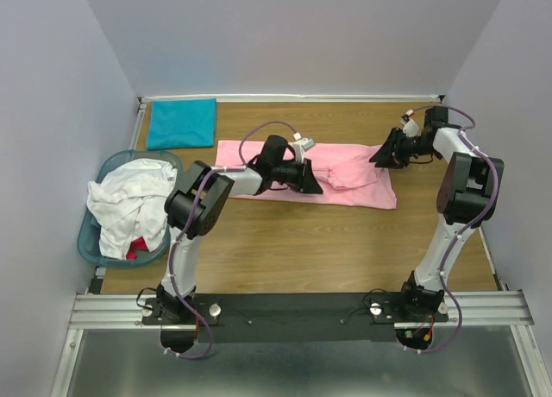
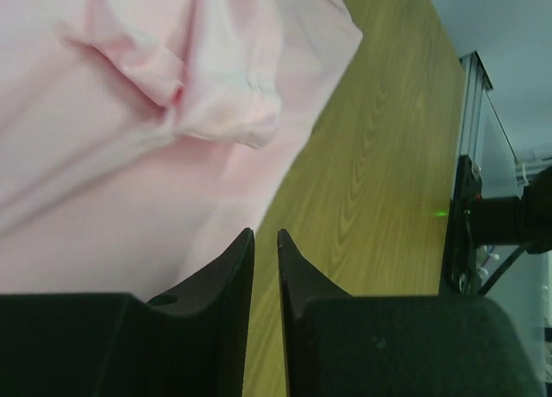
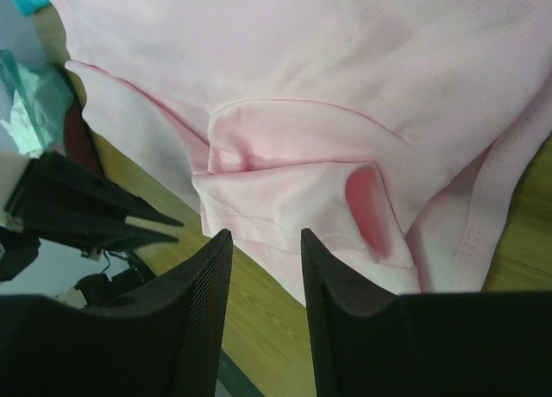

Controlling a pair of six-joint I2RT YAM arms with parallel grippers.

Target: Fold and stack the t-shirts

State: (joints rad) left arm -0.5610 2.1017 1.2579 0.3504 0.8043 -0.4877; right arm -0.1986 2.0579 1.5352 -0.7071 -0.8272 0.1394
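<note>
Fold pending, we are hovering left hand (image 2: pixel 265 235) and right hand (image 3: pixel 265 235), both apart and empty, at the pink t-shirt (image 1: pixel 349 185).

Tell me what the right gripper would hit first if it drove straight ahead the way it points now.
The pink t-shirt: its folded sleeve lies just ahead of the right gripper, whose jaws stand open. Depth is unclear, so the tips might graze the table first.
</note>
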